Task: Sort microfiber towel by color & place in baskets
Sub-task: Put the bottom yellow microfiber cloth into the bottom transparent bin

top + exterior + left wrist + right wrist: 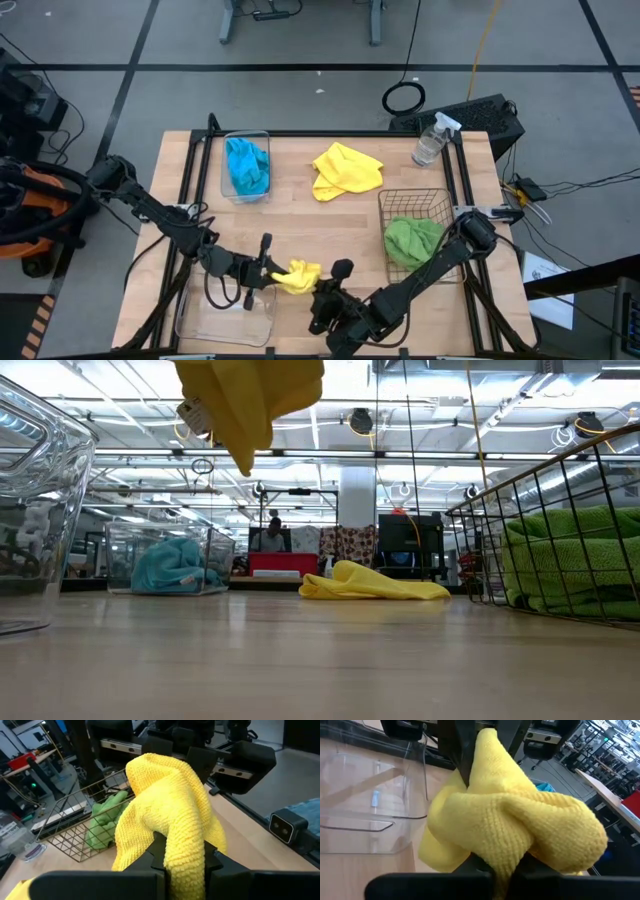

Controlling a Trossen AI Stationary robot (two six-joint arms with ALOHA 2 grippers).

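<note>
Between the left gripper [268, 270] and the right gripper [322, 290], both clamped on it, hangs one yellow towel [298, 276] above the table [300, 225]. Beside the left gripper stands an empty clear tub [225, 318]. Farther away, another clear tub [246, 166] holds a blue towel [247, 165], the wire basket [414, 228] holds a green towel [412, 240], and a second yellow towel [345, 170] lies loose.

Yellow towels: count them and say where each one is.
2. One yellow towel lies loose on the table near the far edge. The other yellow towel hangs between the left gripper and right gripper, near the empty clear tub.
</note>
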